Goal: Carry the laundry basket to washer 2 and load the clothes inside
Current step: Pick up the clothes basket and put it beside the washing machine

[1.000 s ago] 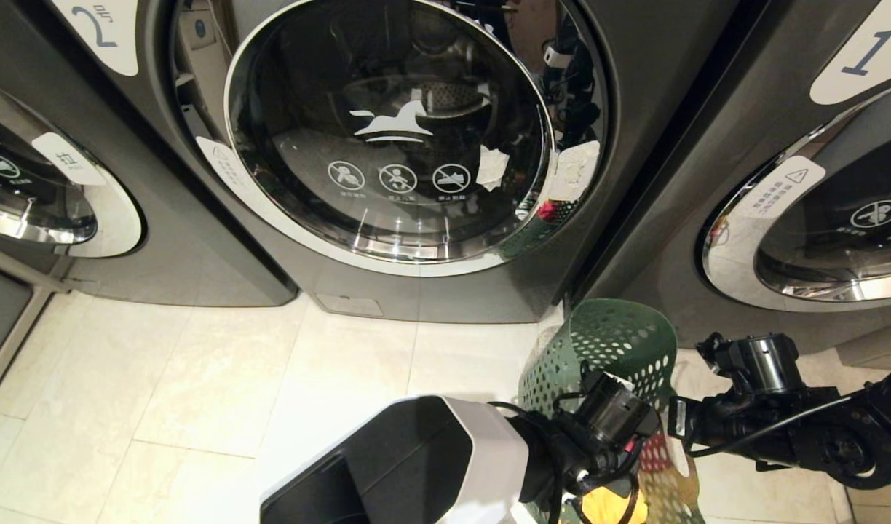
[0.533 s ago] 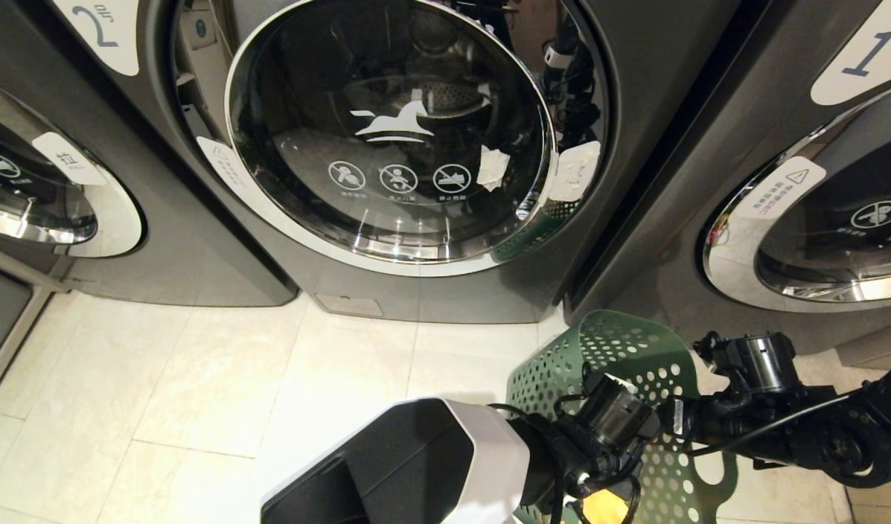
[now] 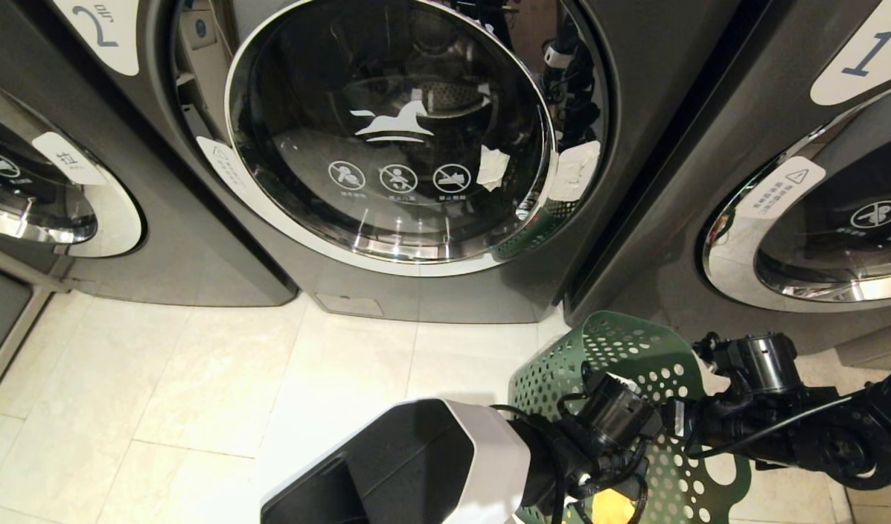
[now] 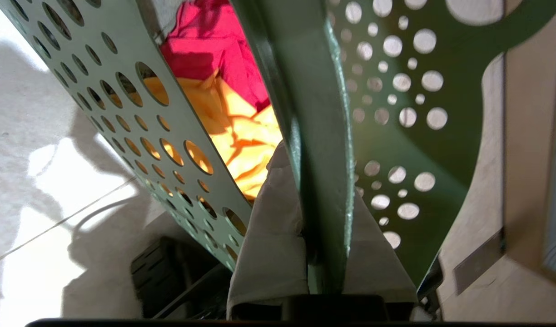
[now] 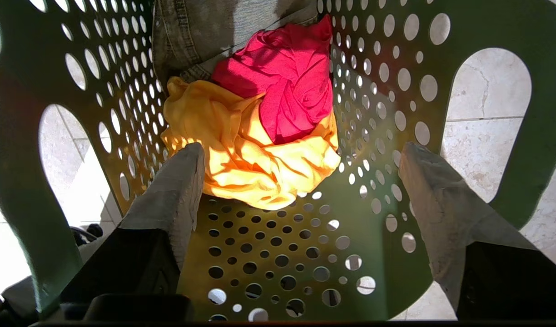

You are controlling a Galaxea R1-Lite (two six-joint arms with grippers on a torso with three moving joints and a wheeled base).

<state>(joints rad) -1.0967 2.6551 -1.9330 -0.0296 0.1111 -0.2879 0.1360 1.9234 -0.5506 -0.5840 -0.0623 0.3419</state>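
Observation:
Washer 2 [image 3: 394, 138], dark grey with a chrome-rimmed glass door and horse logo, stands straight ahead. The green perforated laundry basket [image 3: 635, 349] sits tilted on the floor at its lower right corner. My left gripper [image 4: 321, 181] is shut on the basket's rim. My right gripper [image 5: 301, 152] is open over the basket's mouth, fingers wide apart and touching nothing. Inside lie the clothes: a yellow garment [image 5: 241, 154], a pink-red one [image 5: 287, 81] and a grey one [image 5: 201, 32] deeper in.
Washer 1 [image 3: 817, 218] stands close on the right, just behind the basket. Another washer [image 3: 38, 196] is at the left. Pale floor tiles [image 3: 234, 378] spread in front of washer 2, left of my arms.
My right gripper has opened and let go of the basket. The basket has tipped and settled lower, towards the right. My left gripper keeps its hold on the rim.

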